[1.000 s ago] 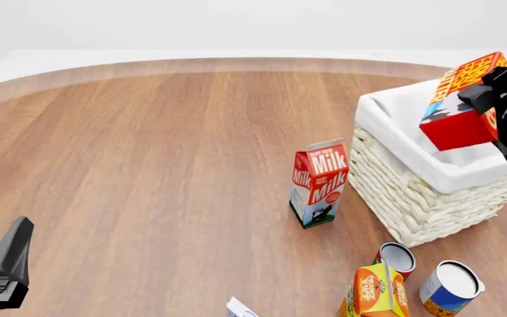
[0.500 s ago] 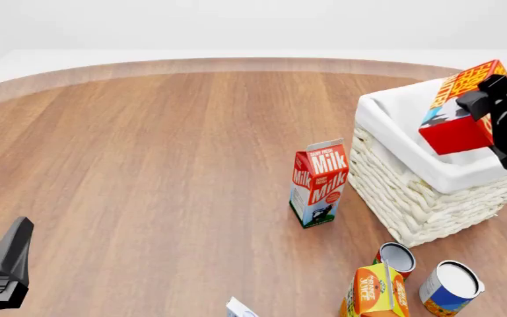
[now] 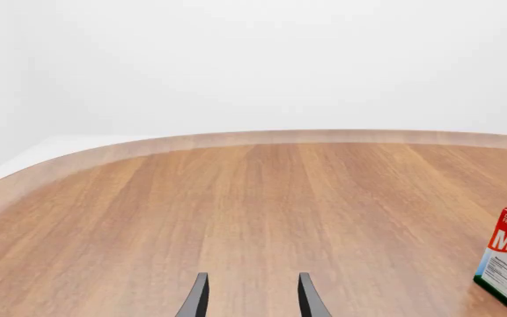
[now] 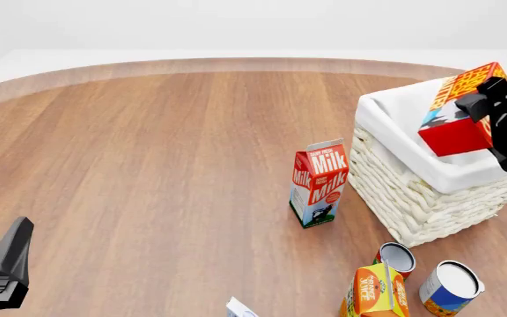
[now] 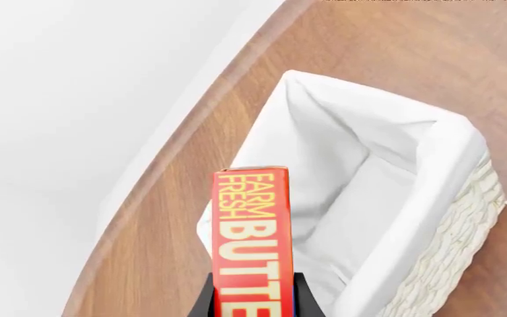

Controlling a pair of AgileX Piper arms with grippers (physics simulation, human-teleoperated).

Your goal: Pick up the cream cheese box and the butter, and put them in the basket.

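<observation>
- The rectangular wooden table [image 4: 148,165] has a smooth plank-grain top in warm brown with a paler curved edge at the far side.
- The large square off-white woven wicker basket [image 4: 421,198] stands at the table's right side; its walls are coarse rope-like weave, and a soft white cloth lining folds over the rim and covers the inside.
- The right gripper [image 4: 500,109], black and angular, hangs above the basket's right part with its fingers clamped on the oblong red and orange butter box [image 4: 458,109]. The box is tilted, its blue-white end toward the basket's middle, and it is held over the lining. In the right wrist view the white "FARM FRESH BUTTER" lettering runs along its glossy face between the dark fingers.
- The gable-topped red milk carton [image 4: 319,183] stands upright just left of the basket, apart from it.
- The left gripper [image 3: 251,297] shows two thin dark fingers spread apart over bare wood, pinching nothing.
- An orange juice carton [image 4: 375,290] and two white-topped cans [image 4: 451,285] cluster at the near right edge.
- The small flat white cream cheese box [image 4: 239,308] shows only a corner at the front view's bottom edge, near the juice carton's left.
</observation>
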